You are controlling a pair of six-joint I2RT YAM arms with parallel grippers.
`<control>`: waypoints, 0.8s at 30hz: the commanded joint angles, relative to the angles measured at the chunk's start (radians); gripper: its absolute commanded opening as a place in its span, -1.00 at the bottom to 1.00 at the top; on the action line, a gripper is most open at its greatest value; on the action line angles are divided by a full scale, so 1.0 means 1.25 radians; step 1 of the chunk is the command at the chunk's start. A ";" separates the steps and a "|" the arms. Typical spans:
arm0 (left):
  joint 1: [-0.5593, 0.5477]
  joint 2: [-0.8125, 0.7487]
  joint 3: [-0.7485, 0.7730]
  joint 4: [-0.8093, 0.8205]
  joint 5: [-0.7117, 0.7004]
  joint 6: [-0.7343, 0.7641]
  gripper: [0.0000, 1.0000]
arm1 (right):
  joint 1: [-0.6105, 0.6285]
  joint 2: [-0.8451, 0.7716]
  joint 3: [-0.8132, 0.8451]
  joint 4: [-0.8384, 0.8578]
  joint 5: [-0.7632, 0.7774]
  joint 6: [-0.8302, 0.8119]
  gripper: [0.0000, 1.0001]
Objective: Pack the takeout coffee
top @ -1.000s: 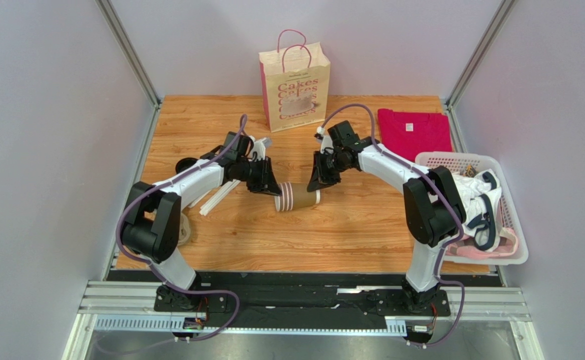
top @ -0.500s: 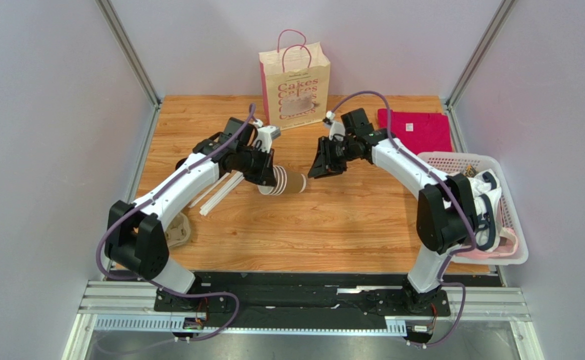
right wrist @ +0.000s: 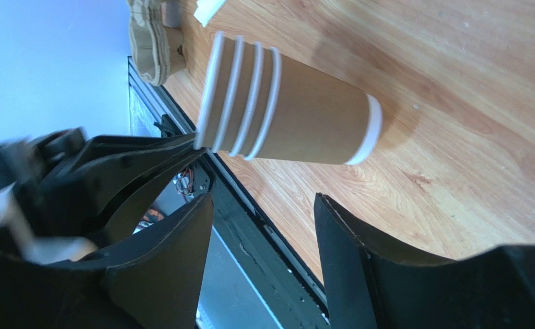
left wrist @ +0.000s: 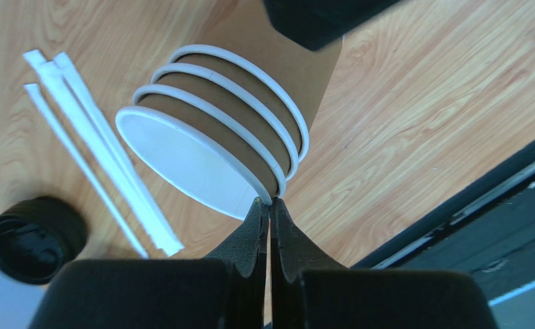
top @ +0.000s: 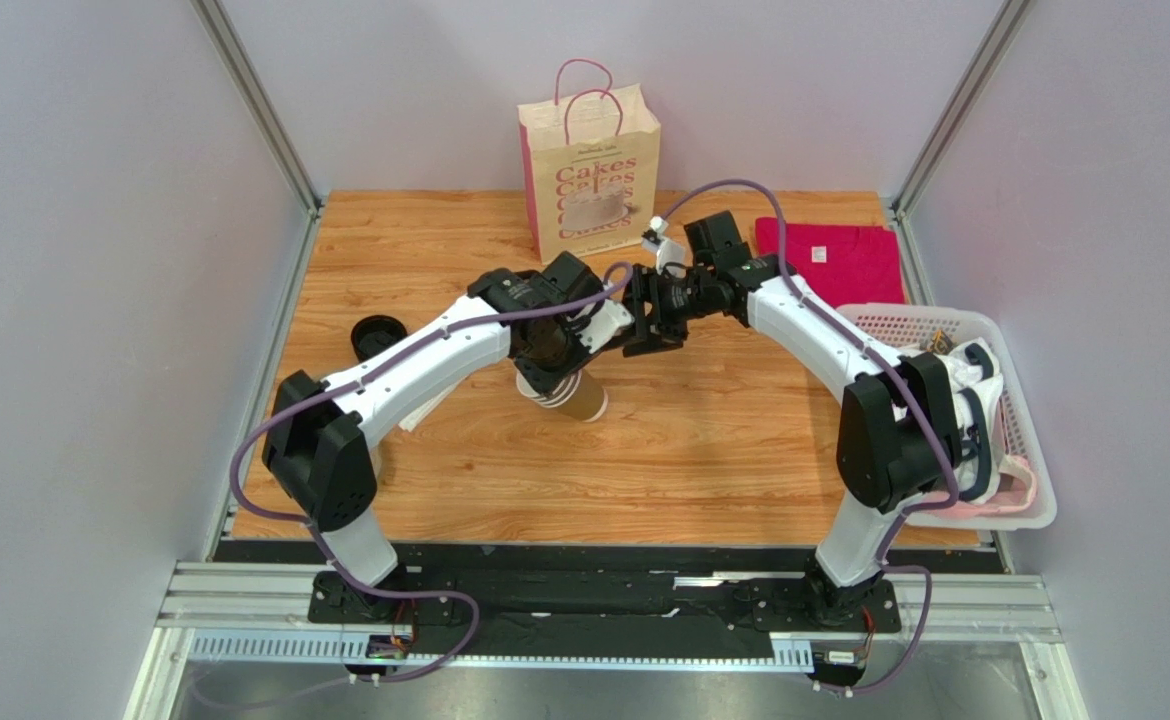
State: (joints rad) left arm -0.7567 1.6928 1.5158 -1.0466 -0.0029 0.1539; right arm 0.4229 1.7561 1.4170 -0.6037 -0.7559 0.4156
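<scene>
A stack of several nested brown paper cups [left wrist: 249, 110] with white rims hangs tilted, mouth up toward my left gripper [left wrist: 270, 201]. That gripper is shut on the rim of the top cup. In the overhead view the stack [top: 573, 396] sits just below the left gripper [top: 555, 360], mid-table. My right gripper [right wrist: 263, 205] is open with nothing between its fingers, a little back from the cups [right wrist: 298, 113]. It is close to the left wrist in the overhead view [top: 641, 326]. A round black lid [left wrist: 33, 229] lies apart on the wood at the left [top: 378, 333].
The cream paper bag [top: 588, 165] with pink handles stands at the back centre. A pink shirt [top: 829, 258] and a white laundry basket [top: 880, 317] are on the right. White paper-wrapped straws [left wrist: 91, 151] lie by the lid. A pulp cup carrier [right wrist: 155, 38] is near the front left edge.
My right gripper has opened and come away from the base of the cup stack. My left gripper has shut on the rim and turned the stack, tipping it more upright.
</scene>
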 commanded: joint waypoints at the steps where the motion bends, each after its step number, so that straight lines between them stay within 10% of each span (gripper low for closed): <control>1: -0.056 -0.020 0.034 -0.030 -0.171 0.068 -1.00 | 0.009 0.030 -0.017 0.055 -0.063 0.048 0.22; 24: -0.143 -0.014 0.064 0.030 -0.260 0.128 -1.00 | 0.031 0.107 -0.060 0.209 -0.157 0.193 0.26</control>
State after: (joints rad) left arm -0.9230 1.6924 1.5665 -1.0451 -0.3126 0.2871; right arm 0.4511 1.8740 1.3293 -0.4084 -0.9199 0.6125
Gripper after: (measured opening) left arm 0.008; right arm 0.627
